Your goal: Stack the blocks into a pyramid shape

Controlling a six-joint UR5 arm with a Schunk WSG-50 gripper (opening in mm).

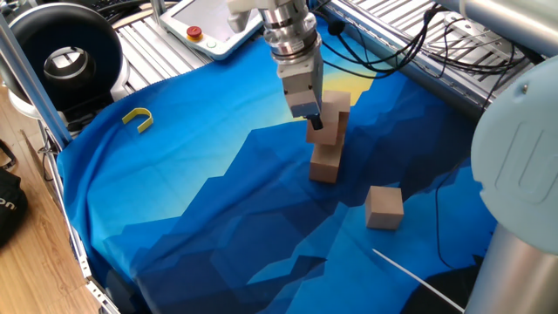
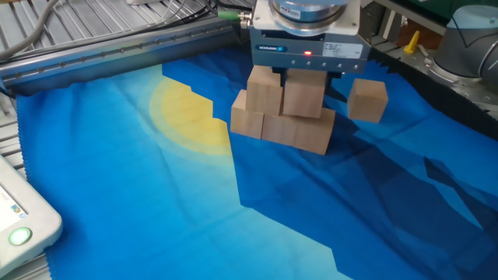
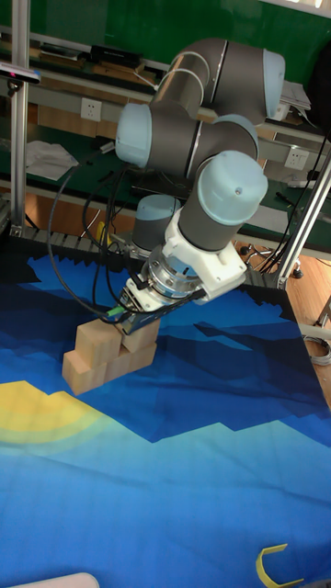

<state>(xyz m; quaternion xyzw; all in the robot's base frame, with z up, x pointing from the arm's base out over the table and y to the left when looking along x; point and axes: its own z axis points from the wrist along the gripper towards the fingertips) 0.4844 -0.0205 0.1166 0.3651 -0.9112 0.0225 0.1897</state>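
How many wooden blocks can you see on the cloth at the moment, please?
6: three in the bottom row, two on the second layer, one of them free and one in the gripper, and one loose block apart. None seems hidden.

One fixed view: we look down from high at one end of the bench point(image 1: 174, 218), with the yellow U-shaped piece point(image 1: 138, 119) at left and the pendant point(image 1: 205, 24) at the far edge. The other fixed view: we sit lower and nearer, at the opposite side, with the pendant point(image 2: 19, 222) at our near left corner. Tall fixed view: we stand farther back, facing the arm point(image 3: 198, 165) and the shelves behind it. All three views share the blue cloth point(image 2: 156, 202) and the stacked blocks point(image 1: 327, 144), point(image 2: 284, 109), point(image 3: 106, 354); the lone block point(image 1: 384, 207), point(image 2: 367, 100) shows in the two wide views only.
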